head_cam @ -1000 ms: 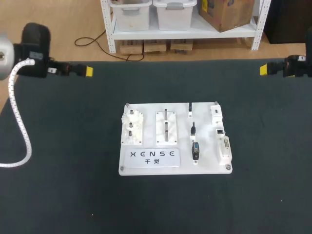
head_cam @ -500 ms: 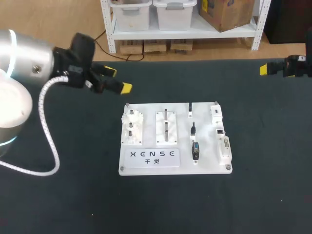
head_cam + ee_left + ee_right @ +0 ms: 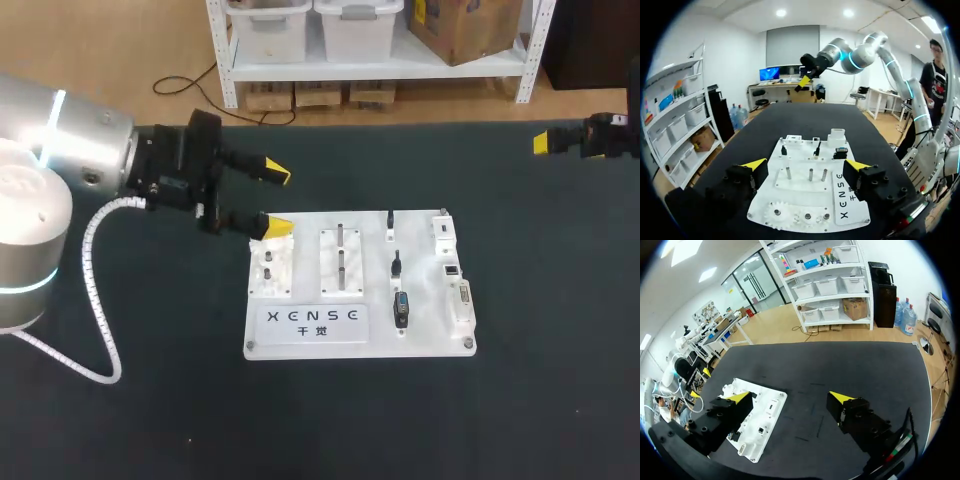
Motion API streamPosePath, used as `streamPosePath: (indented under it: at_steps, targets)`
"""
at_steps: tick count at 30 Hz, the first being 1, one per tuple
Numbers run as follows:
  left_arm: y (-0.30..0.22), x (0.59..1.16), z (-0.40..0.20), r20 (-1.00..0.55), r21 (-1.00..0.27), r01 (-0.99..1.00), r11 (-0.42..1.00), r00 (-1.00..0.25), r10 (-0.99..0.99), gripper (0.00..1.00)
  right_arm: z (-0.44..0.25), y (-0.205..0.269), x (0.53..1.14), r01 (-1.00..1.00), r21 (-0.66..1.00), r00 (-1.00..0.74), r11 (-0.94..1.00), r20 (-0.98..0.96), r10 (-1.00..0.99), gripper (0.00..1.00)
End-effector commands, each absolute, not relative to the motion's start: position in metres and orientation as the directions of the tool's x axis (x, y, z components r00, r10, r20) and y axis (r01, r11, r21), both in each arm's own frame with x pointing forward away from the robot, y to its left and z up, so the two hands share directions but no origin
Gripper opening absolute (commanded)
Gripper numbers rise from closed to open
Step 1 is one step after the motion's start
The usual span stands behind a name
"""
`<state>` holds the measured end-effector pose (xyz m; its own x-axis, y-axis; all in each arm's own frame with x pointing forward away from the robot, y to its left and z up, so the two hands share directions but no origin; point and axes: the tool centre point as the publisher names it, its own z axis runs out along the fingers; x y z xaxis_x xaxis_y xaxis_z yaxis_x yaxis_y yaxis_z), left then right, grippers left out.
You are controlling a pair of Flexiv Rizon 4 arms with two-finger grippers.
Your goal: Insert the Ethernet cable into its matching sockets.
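Head view, left to right across the dark table [image 3: 120,420]. Left gripper [image 3: 275,200] now over the left edge of the white board [image 3: 430,346], one yellow tip above the gear block [image 3: 270,268], the other just off the board's far-left corner. Parked at the table's far-left corner a second ago, halfway in at the half-second mark: a quick sweep inward. Claw spread wide and empty, checked from the left wrist view too, with the board's gears and pegs lying ahead of the open fingers. Next along, the peg plate [image 3: 341,258], untouched. Right of that, a column of small dark plugs standing on the board; Ethernet cable [image 3: 396,266] taken to be the short middle one, though too small to be sure. White socket blocks [image 3: 452,270] along the board's right edge, just beside the plugs. Far right, right gripper [image 3: 541,143] at the table's far edge, same place in all three frames; from its own wrist view, fingers well apart, holding nothing. Reading for the task: approach only just under way. Nothing gripped or plugged in yet, and the cable well apart from the left claw, beyond the pegs. Likely next: drop down over the gear end of the board, still open.
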<state>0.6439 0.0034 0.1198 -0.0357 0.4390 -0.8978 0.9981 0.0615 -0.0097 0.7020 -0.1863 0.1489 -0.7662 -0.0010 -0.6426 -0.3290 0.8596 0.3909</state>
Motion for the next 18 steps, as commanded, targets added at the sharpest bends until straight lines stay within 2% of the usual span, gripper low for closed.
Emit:
streamPosePath:
  at_steps: [1, 18]
  targets:
    - [0.001, 0.638, 0.111, -0.922, -0.007, 0.995, 0.096, -0.044, 0.385, 1.00, 0.149, -0.186, 0.701, -0.327, 0.389, -0.766, 0.861, -0.642, -0.001, 1.00]
    - [-0.017, 0.615, 0.085, -0.853, -0.014, 0.996, 0.089, -0.058, 0.518, 1.00, 0.149, -0.186, 0.701, -0.327, 0.389, -0.766, 0.861, -0.642, -0.001, 1.00]
